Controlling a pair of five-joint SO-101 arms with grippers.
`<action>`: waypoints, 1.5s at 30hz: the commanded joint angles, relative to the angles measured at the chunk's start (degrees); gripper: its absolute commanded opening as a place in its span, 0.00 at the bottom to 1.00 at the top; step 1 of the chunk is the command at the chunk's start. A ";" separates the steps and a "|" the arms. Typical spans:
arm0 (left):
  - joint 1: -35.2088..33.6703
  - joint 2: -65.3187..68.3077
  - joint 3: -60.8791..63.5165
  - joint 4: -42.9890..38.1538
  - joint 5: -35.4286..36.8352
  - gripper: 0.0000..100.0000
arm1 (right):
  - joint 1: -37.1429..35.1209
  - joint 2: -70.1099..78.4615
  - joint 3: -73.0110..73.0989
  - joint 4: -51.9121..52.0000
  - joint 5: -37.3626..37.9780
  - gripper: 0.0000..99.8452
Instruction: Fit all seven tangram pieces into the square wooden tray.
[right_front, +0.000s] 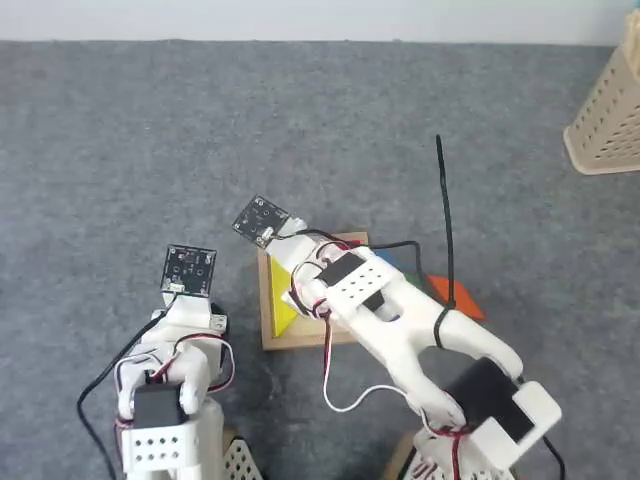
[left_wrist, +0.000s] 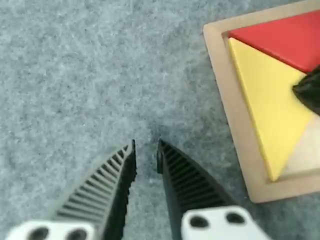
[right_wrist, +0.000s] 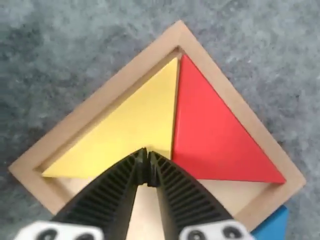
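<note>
The square wooden tray (right_wrist: 95, 107) lies on grey carpet with a yellow triangle (right_wrist: 125, 130) and a red triangle (right_wrist: 210, 135) set side by side inside it. My right gripper (right_wrist: 148, 152) is shut with nothing in it, its tips over the yellow triangle's edge near the tray's middle. My left gripper (left_wrist: 146, 145) hovers above bare carpet beside the tray (left_wrist: 220, 75), its fingers a narrow gap apart and holding nothing. In the high view the right arm (right_front: 380, 310) lies across the tray (right_front: 267, 320). A blue piece (right_wrist: 272, 227) rests just outside the tray, and an orange piece (right_front: 457, 296) lies on the carpet to its right.
A beige perforated container (right_front: 610, 110) stands at the far right edge of the table. The left arm (right_front: 185, 335) sits at the lower left. Black and red cables (right_front: 445, 220) rise from the right arm. Open carpet stretches behind and left of the tray.
</note>
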 joint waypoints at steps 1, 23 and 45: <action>0.18 -1.32 -0.48 0.00 0.35 0.07 | -1.19 1.89 -3.34 -2.59 -0.79 0.01; 0.18 -1.32 -0.48 0.00 0.35 0.07 | 13.32 -30.81 -4.22 23.08 -0.62 0.01; 0.18 -1.32 -0.48 0.00 0.35 0.07 | 41.01 -17.98 2.81 32.66 24.00 0.19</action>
